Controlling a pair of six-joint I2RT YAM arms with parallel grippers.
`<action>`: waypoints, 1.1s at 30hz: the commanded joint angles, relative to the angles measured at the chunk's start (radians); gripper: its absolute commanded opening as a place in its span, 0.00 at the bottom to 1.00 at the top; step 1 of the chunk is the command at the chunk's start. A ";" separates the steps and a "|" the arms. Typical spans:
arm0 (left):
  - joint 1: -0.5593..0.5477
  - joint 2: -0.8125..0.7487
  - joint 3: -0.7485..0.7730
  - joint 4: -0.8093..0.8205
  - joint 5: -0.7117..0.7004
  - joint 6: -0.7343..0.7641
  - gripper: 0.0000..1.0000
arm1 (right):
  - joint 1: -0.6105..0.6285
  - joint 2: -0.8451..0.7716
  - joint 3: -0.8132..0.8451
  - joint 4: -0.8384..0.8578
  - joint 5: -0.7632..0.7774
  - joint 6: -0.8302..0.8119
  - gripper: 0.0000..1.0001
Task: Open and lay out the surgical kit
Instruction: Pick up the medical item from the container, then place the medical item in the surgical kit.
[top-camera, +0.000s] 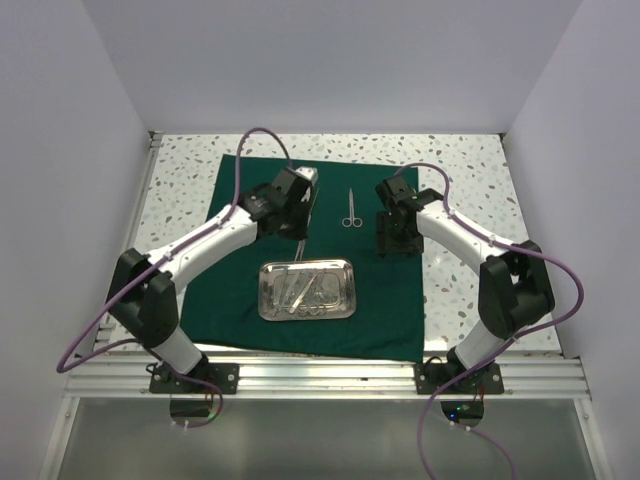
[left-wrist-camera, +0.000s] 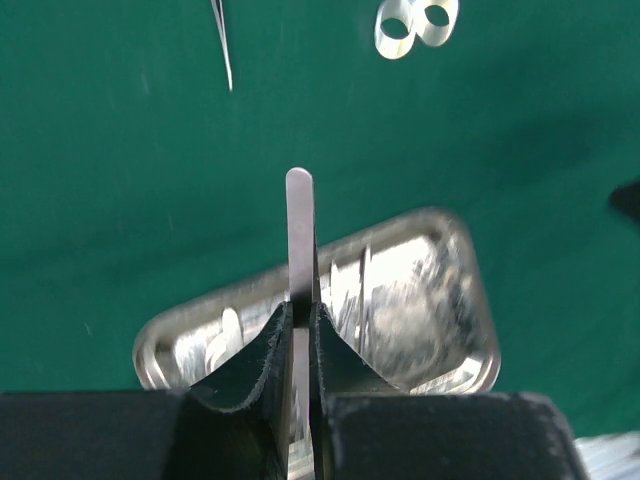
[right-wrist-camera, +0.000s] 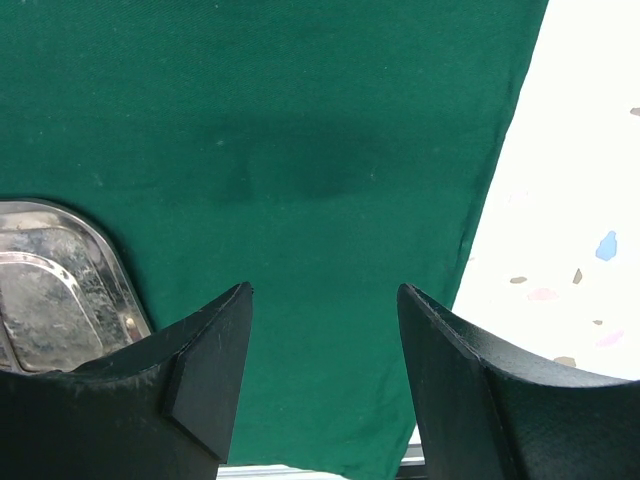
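Tweezers (left-wrist-camera: 300, 220), by the look of that thin flat strip, are pinched tight in the left hand (left-wrist-camera: 300, 312), blade poking out past the pads with the tray (left-wrist-camera: 480, 330) behind it in the wrist view; this reads as the lay-out step, one piece at a time from the tray onto the cloth (top-camera: 390, 300). Cloth lies spread flat on the surface (right-wrist-camera: 580, 150); tray sits on its near middle with more instruments inside; scissors (top-camera: 350, 208) are set out on the cloth beyond the tray, between the two arms; a pointed tip (left-wrist-camera: 225, 55) shows at the top of the left wrist view, and I cannot tell what it belongs to. Right hand (right-wrist-camera: 325, 290) hangs open over the cloth's right part, nothing between its fingers, tray off to its left. Next move, I'd judge: carry the tweezers to bare cloth near the scissors, lower them flat, release gently so they don't skid. Writing, brands, labels: none readable anywhere.
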 joint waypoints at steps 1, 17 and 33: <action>0.000 0.092 0.119 -0.016 -0.074 0.057 0.00 | -0.004 -0.023 -0.005 0.004 0.010 0.016 0.64; 0.135 0.842 1.097 -0.120 -0.195 0.149 0.04 | -0.004 -0.153 -0.099 -0.055 0.041 0.032 0.64; 0.020 0.508 0.483 0.101 0.020 0.103 0.46 | -0.004 -0.112 -0.096 -0.019 0.036 0.018 0.66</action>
